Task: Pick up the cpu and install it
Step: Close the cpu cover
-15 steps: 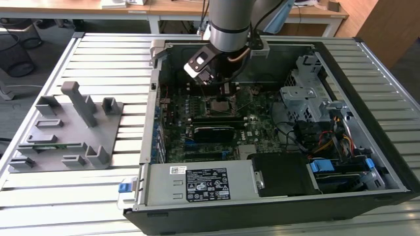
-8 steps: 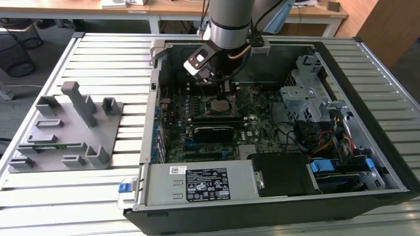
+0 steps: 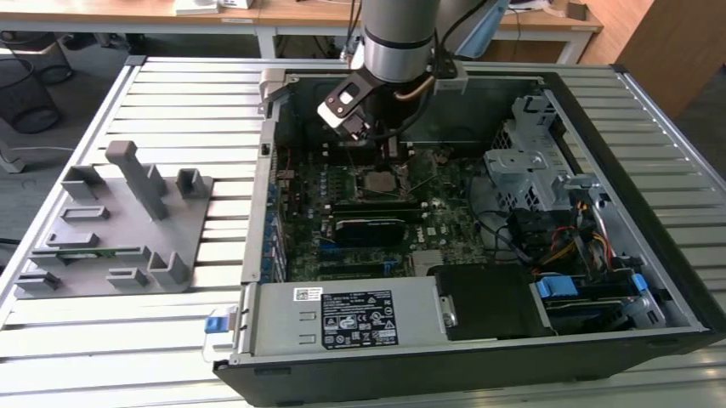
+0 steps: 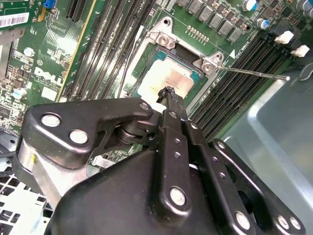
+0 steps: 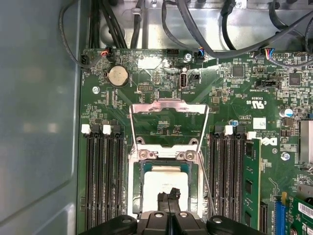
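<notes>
One end effector [image 5: 168,195], closed empty, poised over cpu [image 5: 164,180] lying in open socket [image 5: 146,155]

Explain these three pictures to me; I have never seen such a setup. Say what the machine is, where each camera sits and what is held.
The exterior view looks from outside at a robot arm reaching into an open computer case on a slatted table; a grey parts holder lies at that view's left. The two wrist views ride on the arm and look past its gripper. The gripper is shut and holds nothing; it hangs just above the shiny square chip, which lies in its socket on the green board, metal cover flipped open.
</notes>
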`<act>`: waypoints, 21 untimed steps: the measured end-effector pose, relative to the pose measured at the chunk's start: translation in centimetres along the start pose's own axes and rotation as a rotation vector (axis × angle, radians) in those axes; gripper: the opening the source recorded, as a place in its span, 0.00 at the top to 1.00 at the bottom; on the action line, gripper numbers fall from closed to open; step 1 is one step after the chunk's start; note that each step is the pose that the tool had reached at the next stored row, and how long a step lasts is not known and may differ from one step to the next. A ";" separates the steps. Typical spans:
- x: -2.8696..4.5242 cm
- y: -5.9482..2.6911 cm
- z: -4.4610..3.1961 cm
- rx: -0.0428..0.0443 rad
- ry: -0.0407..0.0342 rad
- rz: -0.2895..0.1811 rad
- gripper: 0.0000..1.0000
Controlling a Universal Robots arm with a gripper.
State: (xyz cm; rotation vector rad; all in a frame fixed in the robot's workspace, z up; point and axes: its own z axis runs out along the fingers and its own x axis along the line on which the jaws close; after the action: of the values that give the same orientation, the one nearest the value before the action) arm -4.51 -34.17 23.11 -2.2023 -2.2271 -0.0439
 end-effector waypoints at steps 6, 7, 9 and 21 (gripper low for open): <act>0.01 0.01 -0.25 -0.0001 0.0000 0.000 0.89; 0.01 0.01 -0.30 0.0000 0.0000 0.000 0.89; 0.01 0.01 -0.36 0.0000 0.0000 0.000 0.89; 0.02 0.01 -0.79 0.0000 0.0000 0.000 0.89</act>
State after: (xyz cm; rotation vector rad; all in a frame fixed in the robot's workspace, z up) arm -4.51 -34.17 23.90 -2.2023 -2.2272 -0.0438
